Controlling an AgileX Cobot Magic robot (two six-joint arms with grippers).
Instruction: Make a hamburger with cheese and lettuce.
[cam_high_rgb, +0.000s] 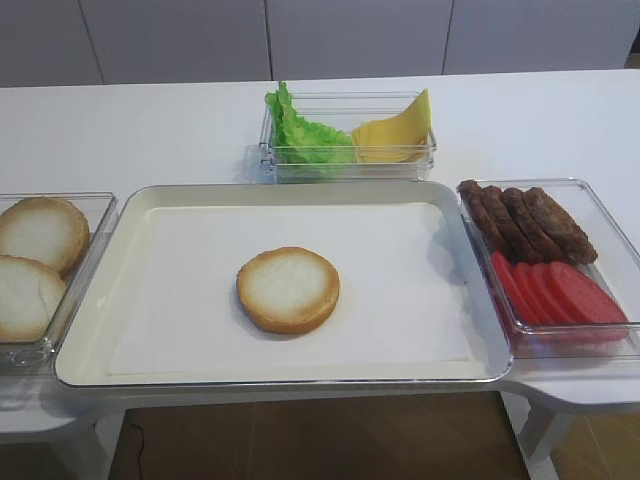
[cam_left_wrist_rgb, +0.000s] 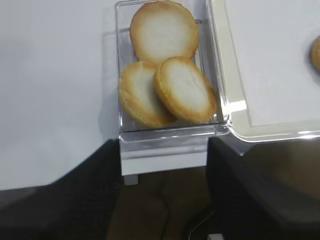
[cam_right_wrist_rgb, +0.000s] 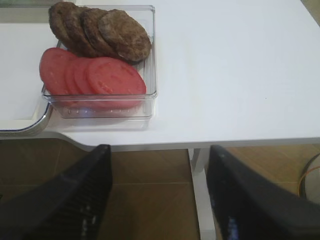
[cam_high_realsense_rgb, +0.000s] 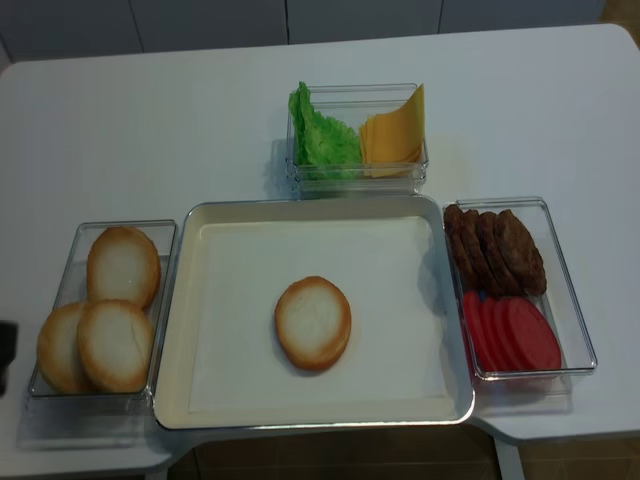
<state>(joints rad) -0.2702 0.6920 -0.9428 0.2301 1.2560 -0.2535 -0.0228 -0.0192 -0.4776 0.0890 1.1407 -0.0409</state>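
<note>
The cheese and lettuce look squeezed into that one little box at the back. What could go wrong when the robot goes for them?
The cheese slices lean stacked together, so a pinch may lift several or none. The lettuce sits right against them in the same clear box, so fingers could snag both. The bun half lies loose on the tray and may slide when toppings are pressed on.

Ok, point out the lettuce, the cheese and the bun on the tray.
lettuce (cam_high_realsense_rgb: 322, 138), realsense high view, middle of the leaf.
cheese (cam_high_realsense_rgb: 392, 135), realsense high view, face of the front slice.
bun half (cam_high_realsense_rgb: 313, 322), realsense high view, pale cut face.
</note>
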